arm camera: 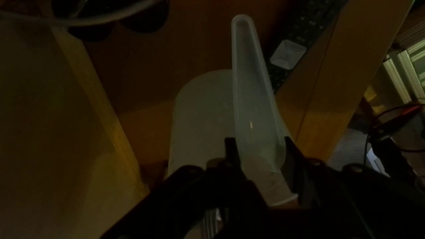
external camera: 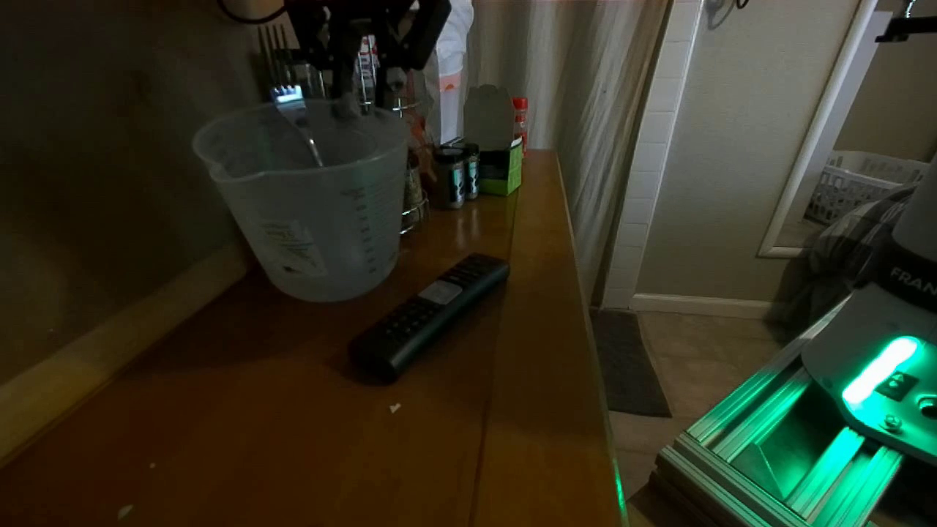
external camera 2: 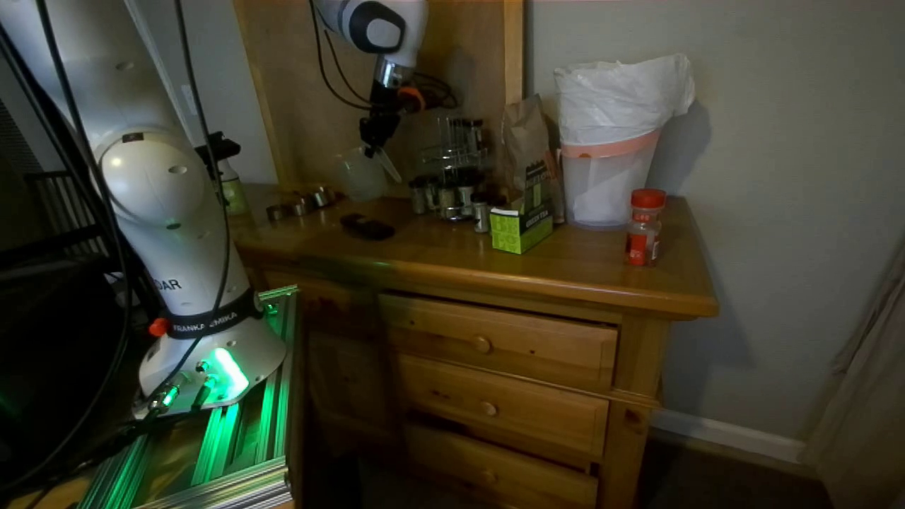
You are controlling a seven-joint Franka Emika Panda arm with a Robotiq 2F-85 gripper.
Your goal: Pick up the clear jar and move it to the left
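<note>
The clear jar, a translucent measuring jug with printed marks (external camera: 322,227), stands upright near the back board in an exterior view. It also shows in the other exterior view (external camera 2: 359,177) and the wrist view (arm camera: 202,116). My gripper (external camera: 364,101) is above its far rim. In the wrist view the two fingers (arm camera: 259,141) press on both sides of the jug's handle (arm camera: 254,99), with only a narrow gap between them. A fork (external camera: 293,106) sticks up out of the jug, tines up. Whether the jug's base touches the wooden top cannot be told.
A black remote (external camera: 432,315) lies just beside the jug. A wire spice rack with dark bottles (external camera 2: 456,166), a green tea box (external camera 2: 505,230), a bagged white bin (external camera 2: 608,180) and a red-capped bottle (external camera 2: 642,233) stand farther along. Metal rings (external camera 2: 302,203) lie on the other side.
</note>
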